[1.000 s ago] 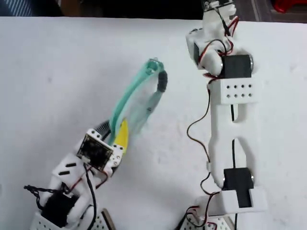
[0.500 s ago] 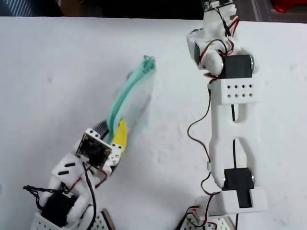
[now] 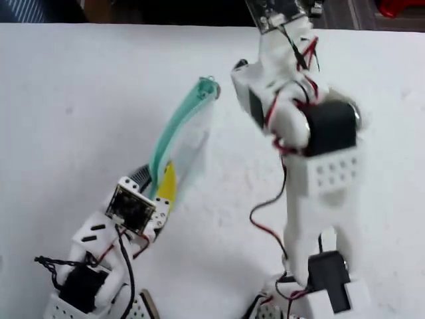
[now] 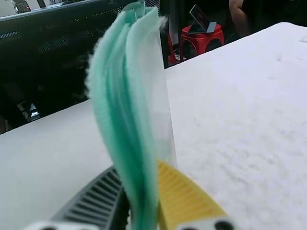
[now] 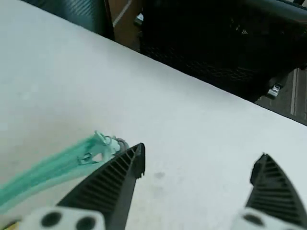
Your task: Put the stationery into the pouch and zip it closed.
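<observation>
The left gripper [image 3: 161,185] is clamped on the near end of the pouch [image 3: 180,130]. Its teal zip edge stretches straight away from the fingers (one black, one yellow) above the white table [image 3: 73,100]. The right gripper [image 5: 199,165] holds its jaws wide apart, with the zipper pull [image 5: 102,143] just outside one fingertip.

Left end effector [image 4: 144,206] clamped; right end effector [image 5: 201,155] gaping.
</observation>
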Controlling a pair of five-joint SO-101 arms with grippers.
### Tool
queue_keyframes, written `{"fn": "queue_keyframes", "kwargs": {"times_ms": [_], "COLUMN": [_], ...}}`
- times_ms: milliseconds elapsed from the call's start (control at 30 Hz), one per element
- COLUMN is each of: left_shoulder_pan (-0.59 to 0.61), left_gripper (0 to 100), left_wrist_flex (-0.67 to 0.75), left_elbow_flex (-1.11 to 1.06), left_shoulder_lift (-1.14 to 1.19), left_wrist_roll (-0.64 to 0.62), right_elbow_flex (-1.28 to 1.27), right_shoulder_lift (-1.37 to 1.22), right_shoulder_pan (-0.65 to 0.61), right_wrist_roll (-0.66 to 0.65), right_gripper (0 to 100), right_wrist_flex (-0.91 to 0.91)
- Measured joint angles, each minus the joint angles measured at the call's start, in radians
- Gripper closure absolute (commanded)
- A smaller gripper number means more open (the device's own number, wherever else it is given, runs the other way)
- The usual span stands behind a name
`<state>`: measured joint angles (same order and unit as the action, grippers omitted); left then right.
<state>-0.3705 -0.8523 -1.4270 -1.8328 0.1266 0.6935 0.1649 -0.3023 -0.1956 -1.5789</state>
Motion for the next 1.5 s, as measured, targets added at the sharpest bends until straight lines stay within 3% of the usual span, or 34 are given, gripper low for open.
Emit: {"fn": "queue_keyframes", "kwargs": {"times_ms": [100,233,267,433,733,900,1033,1300,1500], "left_shoulder_pan": [0.000,0.000,0.000,0.000,0.000,0.000,0.000,0.000,0.000], "left_gripper": [98,98,98,98,98,98,98,98,98], "left_wrist_flex": [0.000,0.000,0.000,0.000,0.000,0.000,0.000,0.000,0.009], "left_elbow_flex": [0.000,0.000,0.000,0.000,0.000,0.000,0.000,0.000,-0.012], "left_shoulder_lift": [0.000,0.000,0.000,0.000,0.000,0.000,0.000,0.000,0.000], "left_wrist_roll": [0.000,0.000,0.000,0.000,0.000,0.000,0.000,0.000,0.006], "right_elbow_flex": [0.071,0.100,0.100,0.049,-0.008,-0.011,-0.021,-0.152,-0.149], "right_shoulder_lift": [0.029,0.054,0.058,0.084,0.130,0.164,0.170,0.132,0.086], "right_shoulder_pan": [-0.040,-0.129,-0.144,-0.184,-0.351,-0.436,-0.439,-0.443,-0.445], "right_wrist_roll": [0.069,0.095,0.098,0.098,0.098,0.282,0.466,0.631,0.666], "right_gripper": [69.4,97.1,99.3,82.0,74.2,64.3,63.6,63.5,63.5], "right_wrist_flex": [-0.066,-0.114,-0.115,-0.118,-0.118,-0.118,-0.118,-0.115,-0.035]}}
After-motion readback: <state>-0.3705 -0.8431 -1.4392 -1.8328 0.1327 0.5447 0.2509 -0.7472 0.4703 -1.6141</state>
